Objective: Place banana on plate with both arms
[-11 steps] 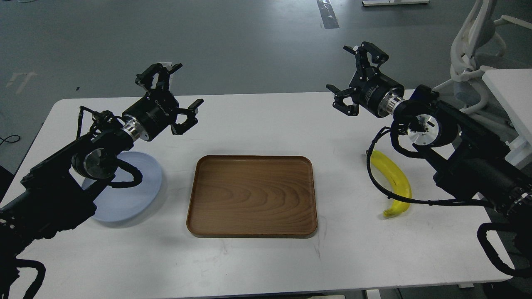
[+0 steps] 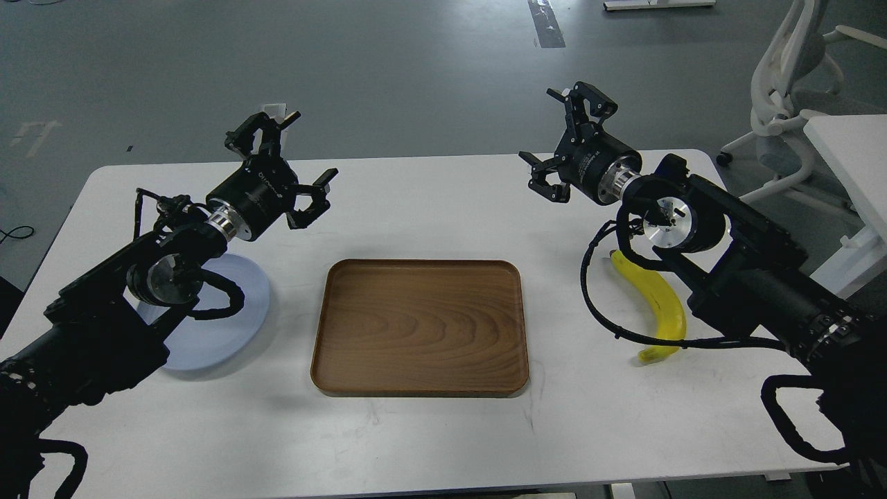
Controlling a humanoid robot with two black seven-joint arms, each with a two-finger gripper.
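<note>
Banana (image 2: 658,301) on table, below and behind spread right hand (image 2: 563,145)

- We see a curved bright yellow banana (image 2: 658,301), greenish-dark at its stem tip, lying below our right black two-finger claw (image 2: 563,149).
- A round pale lavender-blue plate (image 2: 229,326), plain and unmarked, sits below our left black two-finger claw (image 2: 291,163).
- Between and below the claws lies a rectangular brown wooden tray (image 2: 419,326), patterned with curved darker grain lines.
- Our two black jointed arms carry silver round joints and black cables.
- The flat white table (image 2: 429,201) under both claws is plain.
- Beyond the claws, the floor (image 2: 388,69) is dull grey.
- Right of the right claw stands a white chair (image 2: 783,76).
</note>
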